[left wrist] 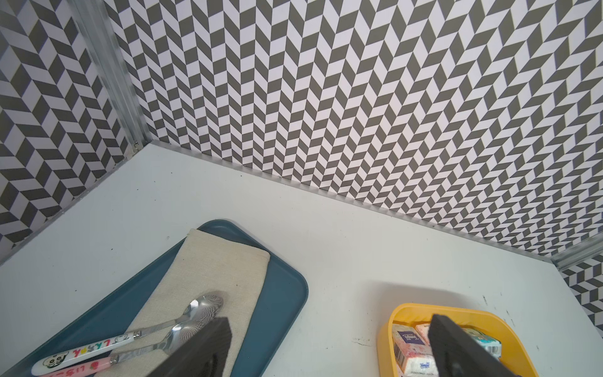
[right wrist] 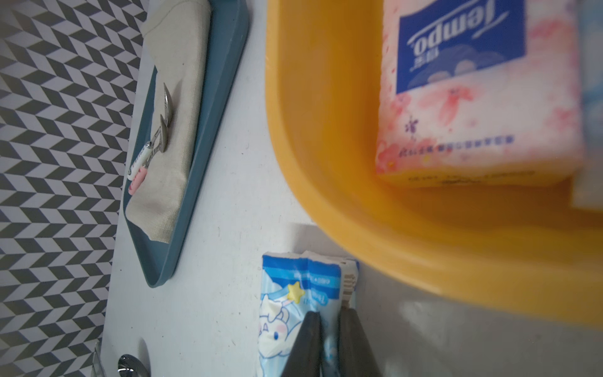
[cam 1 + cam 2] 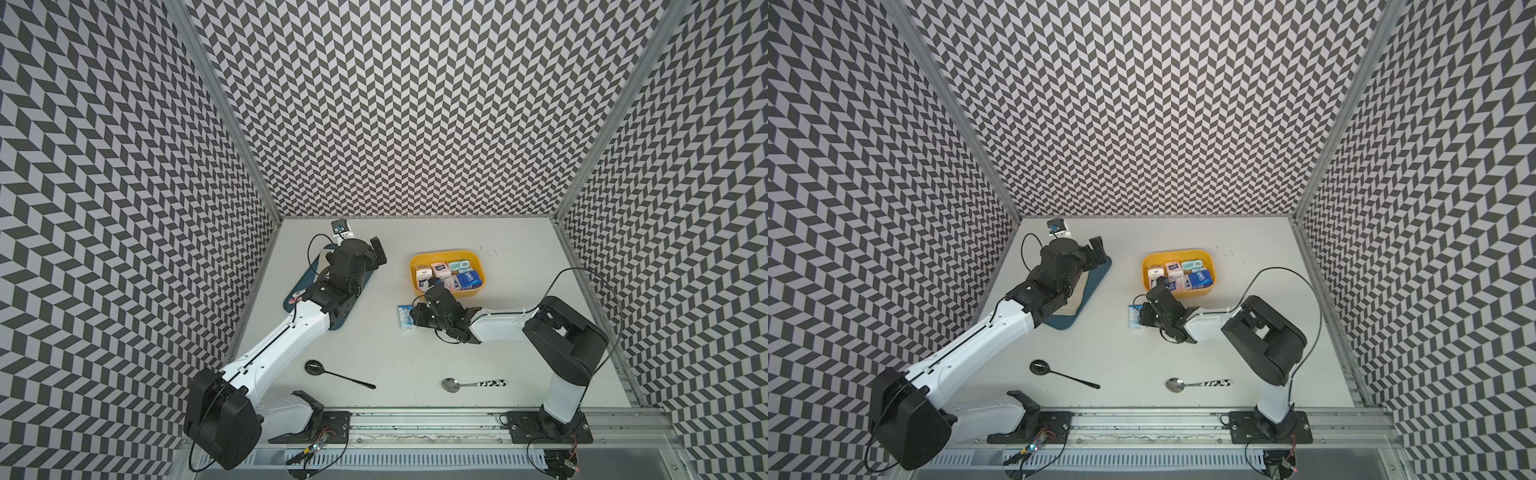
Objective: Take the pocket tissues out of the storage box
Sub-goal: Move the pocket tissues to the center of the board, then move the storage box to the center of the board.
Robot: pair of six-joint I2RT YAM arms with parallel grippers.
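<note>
The yellow storage box (image 3: 444, 252) (image 3: 1177, 253) stands right of centre at the back and holds several pocket tissues: white-pink packs (image 3: 440, 268), a teal one (image 3: 459, 264) and a dark blue one (image 3: 469, 278). A pale blue pack (image 3: 405, 317) (image 2: 287, 293) is outside the box, at table level just in front of its left corner. My right gripper (image 3: 417, 314) (image 2: 329, 315) is shut on this pack, its fingers almost together over the wrapper. My left gripper (image 3: 376, 249) (image 1: 329, 346) is wide open with nothing in it, above the far end of the blue tray.
A dark-blue tray (image 1: 284, 293) with a beige cloth and two spoons lies at the left. A black spoon (image 3: 332, 372) and a metal spoon with a patterned handle (image 3: 469, 384) lie near the front. Patterned walls close off three sides.
</note>
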